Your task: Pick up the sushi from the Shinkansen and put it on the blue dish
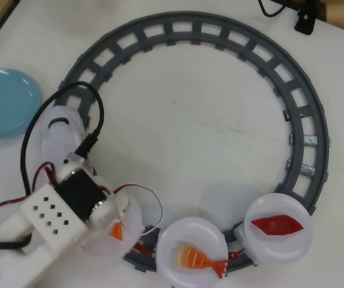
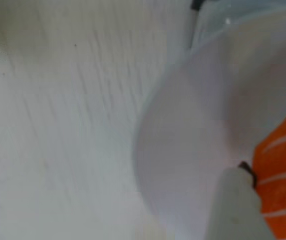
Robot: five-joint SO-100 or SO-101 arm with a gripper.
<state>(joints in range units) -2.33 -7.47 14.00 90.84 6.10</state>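
Gripper state cannot be told: in the overhead view the arm's white body hides the gripper (image 1: 116,227), which is down over a white plate (image 1: 132,231) on the grey track (image 1: 304,102). Only an orange sliver of the sushi (image 1: 117,231) shows beside it. Close up in the wrist view, one pale fingertip (image 2: 235,207) touches the striped sushi (image 2: 282,180) on that plate (image 2: 192,140). Behind the arm, the Shinkansen (image 1: 60,129) sits on the track's left side. Well apart, the blue dish (image 1: 3,102) lies at the left edge. Two more plates carry a shrimp piece (image 1: 197,258) and a dark-red piece (image 1: 277,225).
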